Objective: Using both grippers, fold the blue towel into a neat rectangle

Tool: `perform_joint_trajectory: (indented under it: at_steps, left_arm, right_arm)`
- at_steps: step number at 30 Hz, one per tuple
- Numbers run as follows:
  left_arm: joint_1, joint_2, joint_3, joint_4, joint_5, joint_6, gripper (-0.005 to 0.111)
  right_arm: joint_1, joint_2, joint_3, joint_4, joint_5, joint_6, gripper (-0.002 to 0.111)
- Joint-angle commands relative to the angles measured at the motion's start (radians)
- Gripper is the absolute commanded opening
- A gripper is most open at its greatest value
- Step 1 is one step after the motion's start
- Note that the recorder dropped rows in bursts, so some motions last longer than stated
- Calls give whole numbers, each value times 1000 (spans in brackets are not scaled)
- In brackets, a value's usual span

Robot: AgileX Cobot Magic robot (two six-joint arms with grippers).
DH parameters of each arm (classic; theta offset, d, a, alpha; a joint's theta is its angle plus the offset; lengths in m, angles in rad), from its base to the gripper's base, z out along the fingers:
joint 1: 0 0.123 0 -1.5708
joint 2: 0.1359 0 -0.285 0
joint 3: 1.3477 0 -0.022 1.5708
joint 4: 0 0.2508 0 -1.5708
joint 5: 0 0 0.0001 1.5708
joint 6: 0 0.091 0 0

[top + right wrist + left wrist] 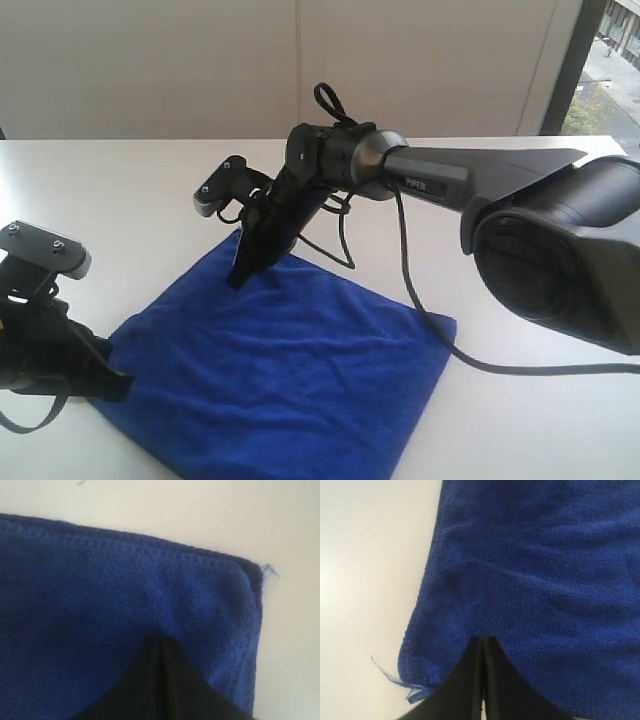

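The blue towel (290,370) is spread flat on the white table (120,190). The left gripper (482,641) is closed, its tips hovering above the towel's near left corner, beside a loose thread (381,667). The right gripper (240,276) is likewise closed, its tips set on the towel's far corner. Whether cloth is pinched cannot be told.

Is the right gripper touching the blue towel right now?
Touching. Right wrist view: the right gripper presses tip-first into the blue towel, which dimples around it.
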Motion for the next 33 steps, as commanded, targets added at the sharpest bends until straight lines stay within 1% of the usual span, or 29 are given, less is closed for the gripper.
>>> perform_joint_trajectory:
  at_steps: [1, 4, 8, 17, 22, 25, 30, 33]
  left_arm:
    - [1, -9, 8, -12, 0, -9, 0]
    - [1, -9, 8, -12, 0, -9, 0]
    - [1, -9, 8, -12, -6, -9, 0]
    - [1, -9, 8, -12, -10, -9, 0]
    - [1, -9, 8, -12, -10, -9, 0]
    - [1, -9, 8, -12, -10, -9, 0]
    - [1, -9, 8, -12, -10, -9, 0]
    - [1, -9, 8, -12, -10, -9, 0]
  right_arm:
    - [-29, 11, -4, -119, -61, 80, 0]
    - [-55, 11, -4, -161, -86, 123, 0]
    - [-103, 11, -4, -163, -85, 128, 0]
    - [-240, 11, -4, -169, -71, 193, 0]
    - [-266, 8, -4, -185, -26, 206, 0]
    - [-271, 9, 0, -242, 1, 261, 0]
    - [-271, 9, 3, -437, 32, 391, 0]
    - [-279, 9, 3, -483, 57, 417, 0]
